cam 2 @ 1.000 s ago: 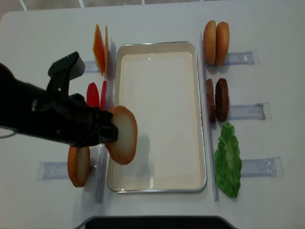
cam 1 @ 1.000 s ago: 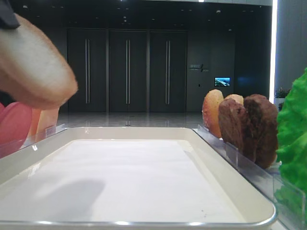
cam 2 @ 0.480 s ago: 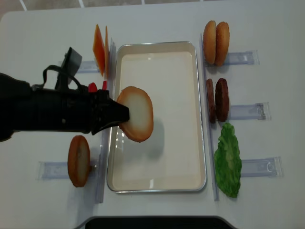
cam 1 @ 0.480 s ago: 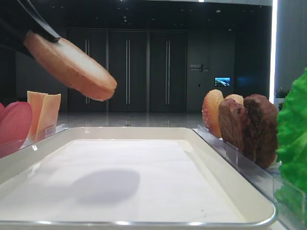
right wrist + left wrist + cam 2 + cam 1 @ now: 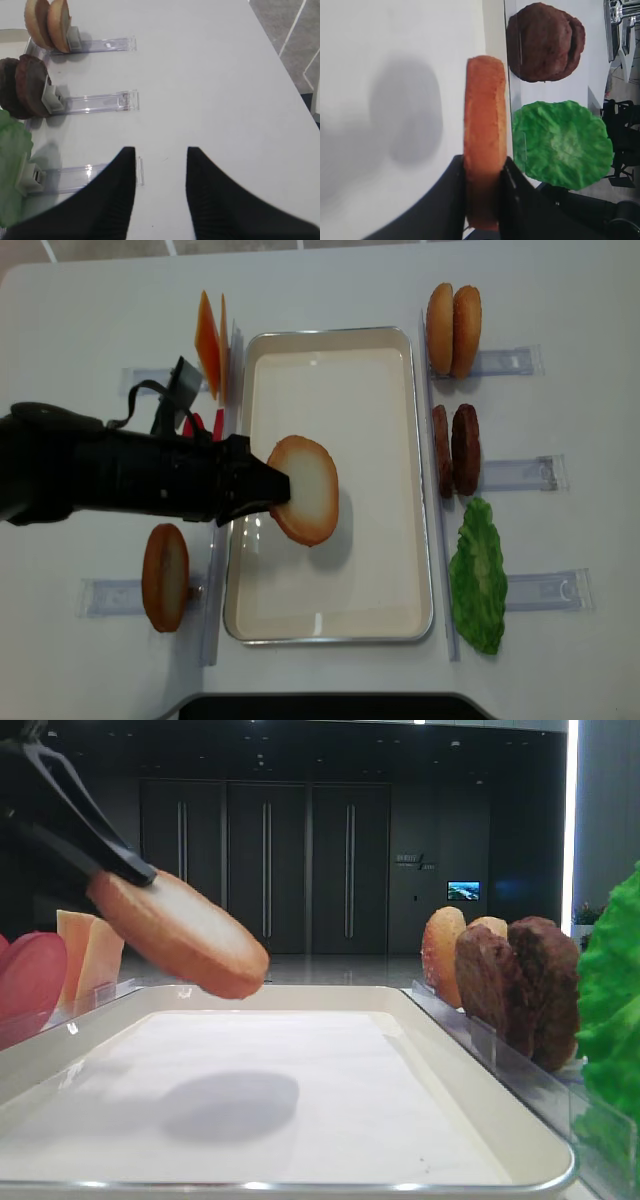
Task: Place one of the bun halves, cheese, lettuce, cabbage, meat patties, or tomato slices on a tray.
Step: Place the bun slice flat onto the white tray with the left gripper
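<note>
My left gripper (image 5: 272, 488) is shut on a bun half (image 5: 307, 490) and holds it tilted in the air over the middle of the cream-white tray (image 5: 330, 333). The bun's shadow lies on the tray lining beneath it. In the low exterior view the bun half (image 5: 180, 935) hangs a little above the tray (image 5: 300, 1120). The left wrist view shows the bun half (image 5: 485, 145) edge-on, pinched between the fingers of the left gripper (image 5: 483, 200). My right gripper (image 5: 160, 150) is open over bare table, to the right of the racks.
Clear racks flank the tray. On the right stand two more bun halves (image 5: 452, 316), meat patties (image 5: 456, 449) and lettuce (image 5: 478, 575). On the left are cheese (image 5: 209, 345), tomato slices (image 5: 193, 424) partly behind my arm, and another bun half (image 5: 165, 577).
My left gripper has carried the bun half rightward from the tray's left rim to over its middle, and lower. The right gripper shows no earlier frame.
</note>
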